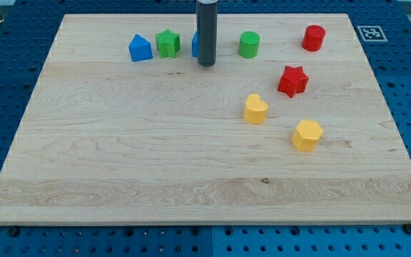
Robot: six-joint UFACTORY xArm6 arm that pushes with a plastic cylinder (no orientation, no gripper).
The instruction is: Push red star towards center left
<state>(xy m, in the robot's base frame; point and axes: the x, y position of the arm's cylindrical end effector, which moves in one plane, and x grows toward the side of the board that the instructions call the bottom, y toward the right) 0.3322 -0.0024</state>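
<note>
The red star [292, 81] lies on the wooden board [120, 157] at the view's upper right. My tip [206, 64] is at the end of the dark rod, near the view's top centre, well to the left of the red star and apart from it. The rod hides most of a blue block [195, 44] just behind it.
A blue house-shaped block [140, 48] and a green star [168, 43] lie left of the rod. A green cylinder [249, 44] and a red cylinder [313, 38] lie to its right. A yellow heart [255, 109] and a yellow hexagon [307, 135] lie below the red star.
</note>
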